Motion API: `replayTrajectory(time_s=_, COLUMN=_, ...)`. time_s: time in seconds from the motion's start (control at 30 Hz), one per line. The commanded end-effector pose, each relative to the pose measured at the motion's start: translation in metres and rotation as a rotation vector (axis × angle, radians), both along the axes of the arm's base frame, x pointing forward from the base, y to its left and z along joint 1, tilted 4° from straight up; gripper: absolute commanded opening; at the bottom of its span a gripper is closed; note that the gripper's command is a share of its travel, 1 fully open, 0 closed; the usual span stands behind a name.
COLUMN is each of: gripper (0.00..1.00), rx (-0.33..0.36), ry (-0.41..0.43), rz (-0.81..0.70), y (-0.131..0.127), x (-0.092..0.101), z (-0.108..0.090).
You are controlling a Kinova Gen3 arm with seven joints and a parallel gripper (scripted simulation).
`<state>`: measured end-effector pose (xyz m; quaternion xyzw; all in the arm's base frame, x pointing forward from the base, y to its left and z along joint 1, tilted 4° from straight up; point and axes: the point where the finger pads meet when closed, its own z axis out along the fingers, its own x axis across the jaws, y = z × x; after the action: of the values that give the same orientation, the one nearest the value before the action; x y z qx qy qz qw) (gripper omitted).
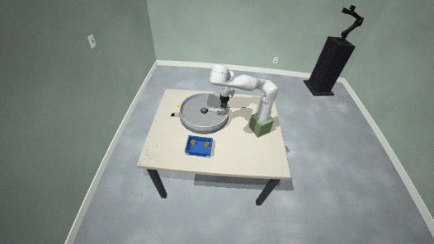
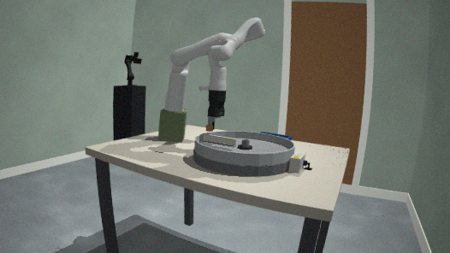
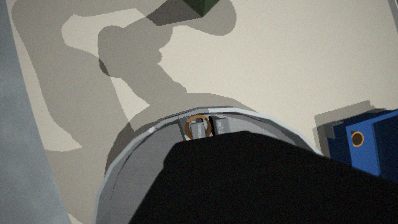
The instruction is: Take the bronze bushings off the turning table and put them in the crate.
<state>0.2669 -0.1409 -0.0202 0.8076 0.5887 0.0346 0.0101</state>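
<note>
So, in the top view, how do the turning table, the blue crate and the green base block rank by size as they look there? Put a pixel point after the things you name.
1. The turning table (image 1: 194, 117) (image 2: 257, 159), plainly largest.
2. The blue crate (image 1: 199, 154) (image 2: 275, 135) (image 3: 364, 150), clearly smaller.
3. The green base block (image 1: 258, 128) (image 2: 172, 126), a little smaller than the crate.
</note>
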Motion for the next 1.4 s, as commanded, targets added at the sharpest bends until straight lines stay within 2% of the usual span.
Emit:
replayTrajectory(time_s=0.0, gripper=0.0, rx=0.0, ry=-0.001, rz=0.0, y=0.0, x=0.0, z=0.004)
replayTrajectory(time_s=0.13, gripper=0.0, rx=0.0, ry=-0.001, rz=0.0, y=-0.001, x=-0.001, z=0.02)
replayTrajectory(time_s=0.53, gripper=0.0, rx=0.0, ry=-0.001, rz=0.0, y=-0.001, x=-0.001, z=0.02)
replayTrajectory(time_s=0.7, gripper=0.0, rx=0.0, ry=-0.001, rz=0.0, y=-0.001, x=-0.003, z=0.04)
replayTrajectory(time_s=1.1, gripper=0.0, rx=0.0, ry=-0.001, rz=0.0, y=-0.001, x=-0.003, z=0.04)
replayTrajectory(time_s=1.27, gripper=0.0, rx=0.0, ry=-0.001, rz=-0.001, y=0.042, x=0.035, z=0.044)
replayTrajectory(time_s=1.37, gripper=0.0, rx=0.0, ry=-0.001, rz=-0.001, y=0.042, x=0.035, z=0.044)
